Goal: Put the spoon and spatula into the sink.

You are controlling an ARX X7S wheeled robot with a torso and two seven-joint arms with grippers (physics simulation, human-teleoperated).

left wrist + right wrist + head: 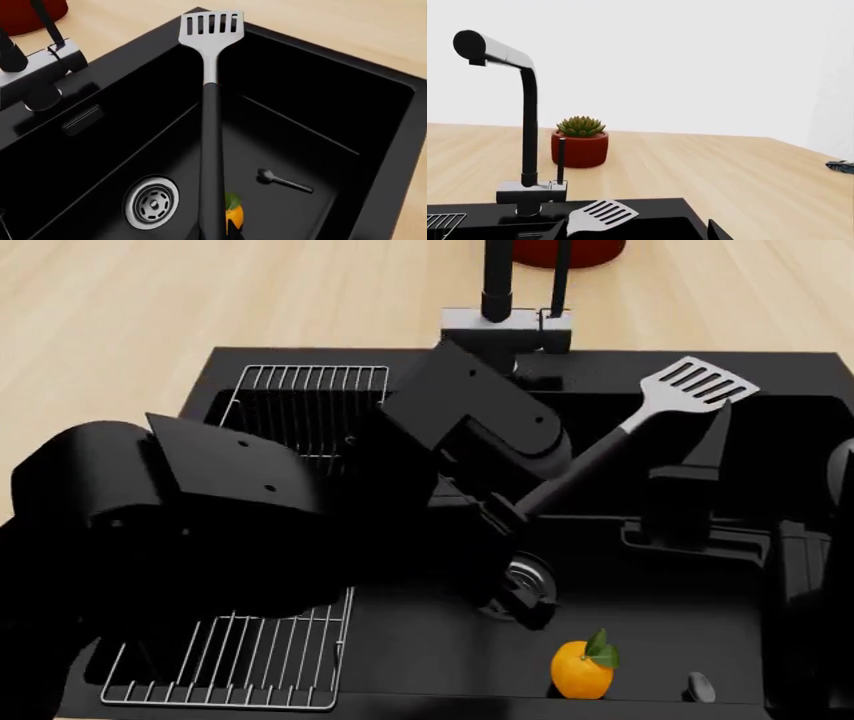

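Observation:
My left gripper (515,510) is shut on the black handle of the spatula (694,383) and holds it slanted above the sink (334,356). Its slotted silver head (211,29) hangs over the basin's back right corner. The spoon (284,181) lies flat on the sink floor near the front right, and the head view shows only its bowl (698,687). My right gripper (637,233) stands open and empty over the right side of the basin (699,468), short of the spatula head (602,216).
An orange with a green leaf (583,668) sits on the sink floor between the round drain (152,201) and the spoon. A wire rack (302,400) fills the basin's left side. The black faucet (527,125) and a red succulent pot (580,146) stand behind the sink.

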